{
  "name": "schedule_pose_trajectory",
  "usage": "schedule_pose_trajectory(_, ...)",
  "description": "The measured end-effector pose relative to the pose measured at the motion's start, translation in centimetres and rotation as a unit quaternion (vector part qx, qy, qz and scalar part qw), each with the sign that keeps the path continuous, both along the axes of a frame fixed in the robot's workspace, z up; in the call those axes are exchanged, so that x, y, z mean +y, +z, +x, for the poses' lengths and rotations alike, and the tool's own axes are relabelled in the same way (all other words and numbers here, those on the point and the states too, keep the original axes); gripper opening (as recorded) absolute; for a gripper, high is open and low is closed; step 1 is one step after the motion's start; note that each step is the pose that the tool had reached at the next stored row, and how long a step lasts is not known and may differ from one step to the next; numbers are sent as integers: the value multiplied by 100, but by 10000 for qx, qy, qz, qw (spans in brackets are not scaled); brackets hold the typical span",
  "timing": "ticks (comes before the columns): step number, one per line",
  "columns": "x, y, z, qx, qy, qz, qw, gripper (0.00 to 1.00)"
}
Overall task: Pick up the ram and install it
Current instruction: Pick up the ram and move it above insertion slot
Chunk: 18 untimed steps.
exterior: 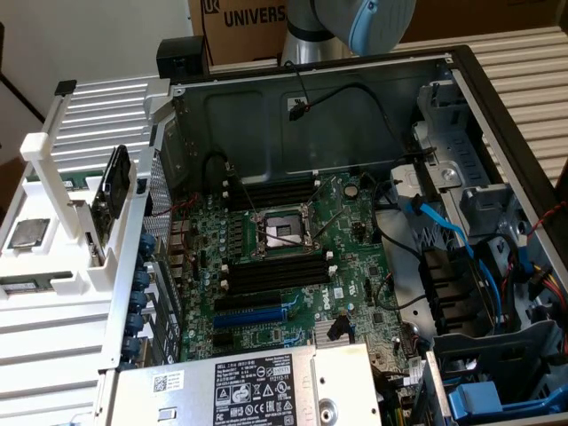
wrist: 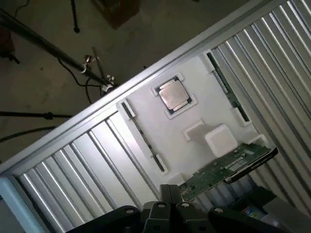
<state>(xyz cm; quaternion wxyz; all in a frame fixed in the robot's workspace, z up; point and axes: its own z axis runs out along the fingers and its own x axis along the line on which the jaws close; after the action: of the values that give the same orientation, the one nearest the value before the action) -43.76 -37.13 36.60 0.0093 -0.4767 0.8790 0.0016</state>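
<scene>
The ram (wrist: 142, 137) stood on its long edge in a groove of the white holder (wrist: 156, 120), untouched, with one end toward the gripper (wrist: 168, 190) and the other toward the holder's far rim. The gripper hung apart from it, its dark fingers pressed together with nothing between them. Across the holder a processor (wrist: 174, 94) lay flat in its square recess, and beyond that a second stick (wrist: 227, 86) sat on edge in another groove. A drive (wrist: 228, 165) with its green board showing stood just beside the fingertips, next to a white block (wrist: 221, 138). The holder rested on a ribbed metal table (wrist: 82, 165). In the exterior view the open computer case (exterior: 319, 106) lay to the holder's right, its motherboard (exterior: 293, 257) exposed, with the robot arm (exterior: 355, 22) above the case's back wall.
</scene>
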Motion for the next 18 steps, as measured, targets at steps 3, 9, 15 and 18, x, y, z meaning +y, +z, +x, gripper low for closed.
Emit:
schedule_pose_trajectory(3, 0, -28, 0, 0, 729, 0, 9973, 10)
schedule_pose_trajectory(9, 0, -77, 0, -4, 1363, 0, 9907, 10)
schedule_pose_trajectory(15, -1, -150, -10, -5, 1827, 1, 9832, 10)
schedule_pose_trajectory(18, -1, -151, -12, -6, 1827, 1, 9832, 10)
